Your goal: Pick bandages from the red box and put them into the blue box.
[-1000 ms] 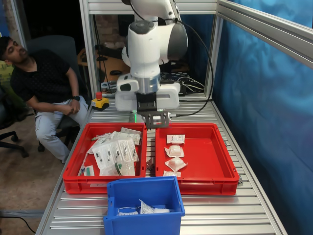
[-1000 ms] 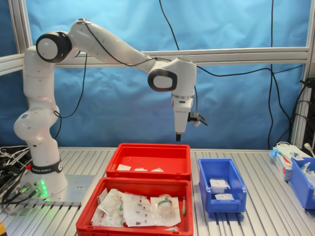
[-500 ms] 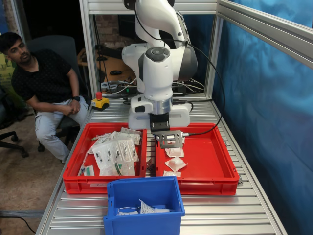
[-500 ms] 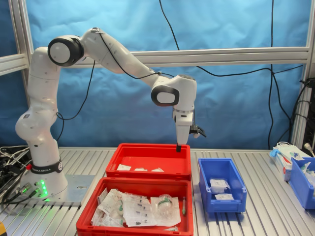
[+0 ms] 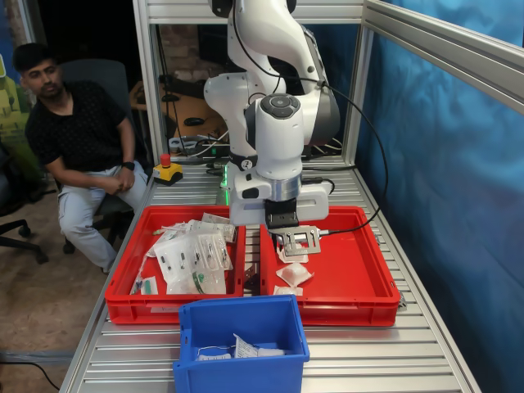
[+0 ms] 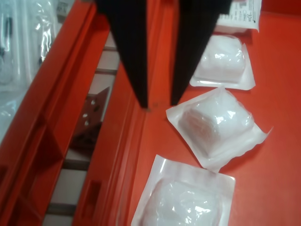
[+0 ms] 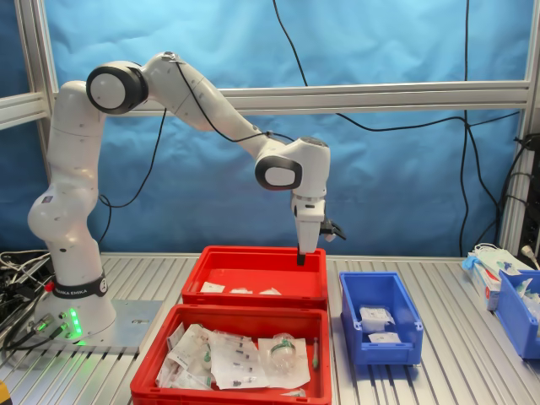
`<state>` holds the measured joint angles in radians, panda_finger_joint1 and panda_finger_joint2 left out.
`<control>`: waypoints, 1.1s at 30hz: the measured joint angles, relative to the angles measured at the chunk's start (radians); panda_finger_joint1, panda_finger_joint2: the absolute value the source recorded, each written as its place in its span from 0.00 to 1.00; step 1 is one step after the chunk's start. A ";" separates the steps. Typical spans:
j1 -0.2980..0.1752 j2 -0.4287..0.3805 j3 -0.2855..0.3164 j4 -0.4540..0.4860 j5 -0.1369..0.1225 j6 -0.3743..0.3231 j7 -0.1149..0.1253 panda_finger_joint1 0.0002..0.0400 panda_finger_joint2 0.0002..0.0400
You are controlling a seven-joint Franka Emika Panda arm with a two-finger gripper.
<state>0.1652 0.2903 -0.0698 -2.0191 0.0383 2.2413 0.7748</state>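
On the table (image 5: 368, 352), the blue box (image 5: 241, 342) is seen nearest in the first exterior view, a few packets inside. Beyond it, wrapped bandages (image 6: 217, 123) are laid in the red box (image 5: 360, 270). The gripper (image 6: 159, 104) is held just above them, jaws slightly apart and empty.

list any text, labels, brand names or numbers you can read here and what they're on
"FRANKA EMIKA": on the dark band around the arm's base in the second exterior view, small but just legible.
Printed label on the flat bandage packet in the wrist view: cut off and too blurred to read.
Print on the flat clear packets in the left red tray: too small to read.
Packets in the blue box: print unreadable.
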 joint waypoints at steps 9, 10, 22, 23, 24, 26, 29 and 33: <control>0.003 0.000 -0.001 -0.050 0.000 0.075 0.000 0.10 0.10; 0.003 0.000 -0.001 -0.061 0.000 0.088 0.000 0.10 0.10; 0.003 0.001 -0.010 -0.124 0.000 0.142 0.000 0.10 0.10; 0.003 0.001 -0.010 -0.127 0.000 0.144 0.000 0.10 0.10; 0.003 0.001 -0.011 -0.133 0.000 0.147 0.000 0.10 0.10; 0.003 0.001 -0.011 -0.140 0.000 0.150 0.000 0.10 0.10; 0.003 0.001 -0.012 -0.143 0.000 0.153 0.000 0.10 0.10; 0.003 0.001 -0.012 -0.145 0.000 0.154 0.000 0.10 0.10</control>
<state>0.1684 0.2909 -0.0817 -2.1639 0.0383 2.3955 0.7748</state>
